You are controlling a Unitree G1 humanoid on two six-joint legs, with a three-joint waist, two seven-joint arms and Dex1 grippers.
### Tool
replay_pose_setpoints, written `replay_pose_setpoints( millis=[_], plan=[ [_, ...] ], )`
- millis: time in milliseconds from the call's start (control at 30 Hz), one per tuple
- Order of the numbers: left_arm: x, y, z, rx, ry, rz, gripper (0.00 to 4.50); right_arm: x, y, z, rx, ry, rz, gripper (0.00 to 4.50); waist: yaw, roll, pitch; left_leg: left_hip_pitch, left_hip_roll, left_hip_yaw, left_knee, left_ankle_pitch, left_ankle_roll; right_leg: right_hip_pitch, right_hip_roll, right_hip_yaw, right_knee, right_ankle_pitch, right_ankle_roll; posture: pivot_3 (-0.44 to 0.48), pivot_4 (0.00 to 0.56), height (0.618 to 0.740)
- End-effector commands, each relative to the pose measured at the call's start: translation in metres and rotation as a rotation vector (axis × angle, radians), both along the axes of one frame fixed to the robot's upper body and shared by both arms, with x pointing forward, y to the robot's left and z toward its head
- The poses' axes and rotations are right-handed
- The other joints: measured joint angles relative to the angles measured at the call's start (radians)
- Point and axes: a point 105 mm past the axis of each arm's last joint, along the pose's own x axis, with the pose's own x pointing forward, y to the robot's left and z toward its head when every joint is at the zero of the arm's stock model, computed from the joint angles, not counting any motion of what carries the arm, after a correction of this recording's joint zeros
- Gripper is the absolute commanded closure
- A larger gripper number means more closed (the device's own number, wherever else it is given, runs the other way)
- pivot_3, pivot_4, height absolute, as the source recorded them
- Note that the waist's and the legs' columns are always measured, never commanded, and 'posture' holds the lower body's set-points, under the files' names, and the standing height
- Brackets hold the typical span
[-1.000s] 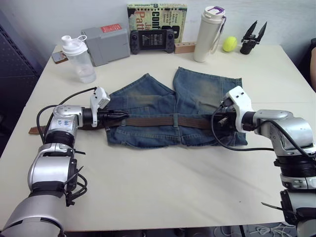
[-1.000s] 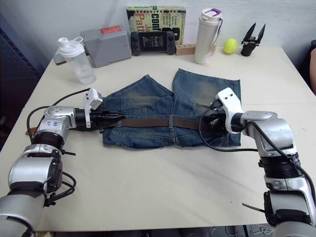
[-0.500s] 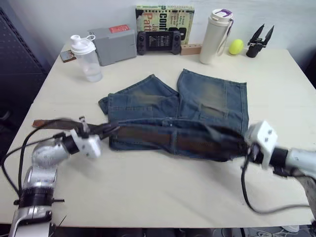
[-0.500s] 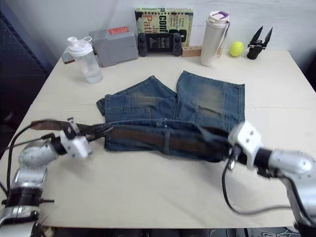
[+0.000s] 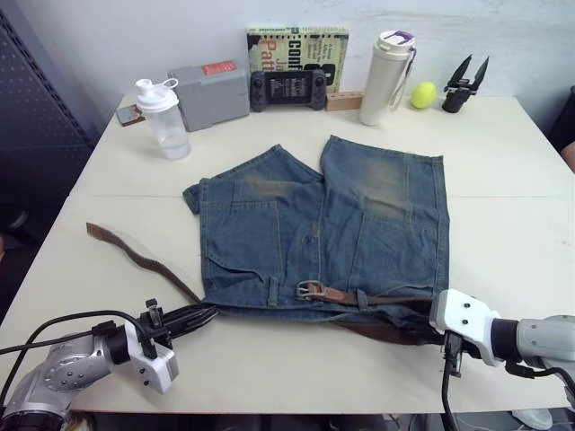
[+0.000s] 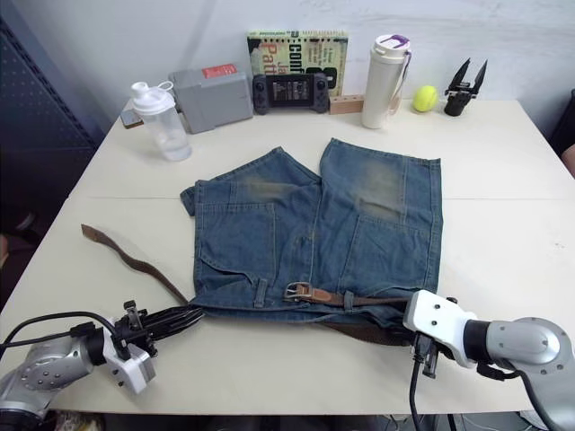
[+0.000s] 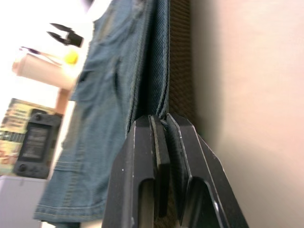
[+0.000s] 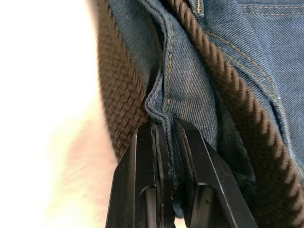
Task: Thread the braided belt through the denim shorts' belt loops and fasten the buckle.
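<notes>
The denim shorts lie flat with the legs pointing away and the waistband at the near side. The braided belt runs along the waistband through the belt loops. Its silver buckle lies on top near the middle, and its free brown tail trails off to the left over the table. My left gripper is shut on the waistband's left corner, with the belt right beside it. At the right end, my right gripper is shut on a fold of the waistband, with braid on both sides.
Along the far edge stand a clear shaker bottle, a grey box, a game controller, a book, a white bottle, a yellow ball and a black two-fingered tool. The table's near edge is close under both grippers.
Both grippers have drawn the waistband towards the near edge. The shorts now lie stretched out, and the buckle shows on top. The view has also shifted.
</notes>
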Motion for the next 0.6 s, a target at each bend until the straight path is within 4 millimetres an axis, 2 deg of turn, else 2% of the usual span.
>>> replay_pose_setpoints(
  millis=[33, 100, 167, 200, 233, 333, 367, 433, 600],
  plan=[
    [-0.009, 0.01, -0.022, 0.033, 0.18, 0.062, 4.46, 0.005, -0.016, 0.008, -0.036, 0.009, -0.07, 4.5, -0.007, 0.002, -0.001, 0.0, 0.0, 0.0, 0.0, 0.0, 0.0, 0.0, 0.0, 0.0, 0.0, 0.0, 0.0, 0.0, 0.15, 0.731],
    [-0.007, 0.003, -0.014, 0.005, 0.195, 0.048, 4.5, 0.006, -0.015, 0.013, -0.028, 0.008, -0.071, 3.53, -0.008, 0.002, -0.001, -0.001, 0.0, 0.0, 0.0, 0.0, 0.0, -0.001, 0.0, 0.0, 0.0, 0.0, 0.0, 0.0, 0.15, 0.731],
    [-0.006, -0.004, -0.002, -0.029, 0.211, 0.023, 3.59, 0.005, -0.012, 0.017, -0.004, 0.028, -0.067, 2.62, -0.007, -0.001, -0.001, -0.001, 0.0, 0.0, 0.002, 0.0, 0.0, -0.001, 0.0, 0.001, 0.0, 0.0, 0.0, 0.0, 0.15, 0.731],
    [-0.006, -0.008, 0.003, -0.036, 0.218, 0.011, 3.27, 0.005, -0.011, 0.019, 0.002, 0.033, -0.061, 2.18, -0.007, -0.002, -0.001, -0.002, 0.0, -0.001, 0.002, 0.0, 0.0, 0.0, 0.0, 0.001, 0.0, 0.0, 0.0, 0.0, 0.15, 0.731],
    [-0.008, -0.011, 0.007, -0.03, 0.222, -0.007, 2.77, 0.004, -0.01, 0.022, 0.014, 0.045, -0.059, 1.6, -0.006, -0.002, 0.0, -0.002, 0.001, -0.001, 0.002, 0.0, 0.0, 0.0, 0.0, 0.0, 0.0, 0.0, 0.0, 0.0, 0.15, 0.731],
    [-0.014, -0.015, 0.012, -0.012, 0.236, -0.037, 1.52, 0.001, -0.008, 0.028, 0.046, 0.073, -0.05, 0.22, -0.004, -0.003, 0.0, -0.003, 0.0, -0.001, 0.002, 0.0, 0.0, 0.0, 0.0, 0.0, -0.001, 0.0, 0.0, 0.0, 0.15, 0.731],
    [-0.016, -0.016, 0.013, -0.007, 0.246, -0.043, 1.0, 0.001, -0.007, 0.032, 0.066, 0.079, -0.05, 0.0, -0.004, -0.003, 0.0, -0.003, 0.0, -0.001, 0.002, 0.0, 0.0, 0.0, 0.0, 0.0, -0.001, 0.0, 0.0, 0.0, 0.15, 0.731],
    [-0.024, -0.018, 0.019, -0.015, 0.266, -0.057, 0.35, -0.004, -0.003, 0.044, 0.134, 0.106, -0.028, 0.0, -0.006, -0.004, 0.001, -0.003, 0.0, -0.001, 0.002, 0.0, 0.0, -0.001, 0.0, 0.0, -0.002, 0.0, 0.0, 0.0, 0.15, 0.731],
    [-0.044, -0.02, 0.036, -0.024, 0.377, -0.066, 0.35, -0.02, 0.01, 0.079, 0.338, 0.205, 0.041, 0.0, -0.008, -0.008, 0.004, -0.004, 0.001, -0.001, 0.002, 0.0, 0.0, -0.001, 0.0, 0.001, -0.003, 0.0, 0.0, 0.0, 0.15, 0.731]
  ],
)
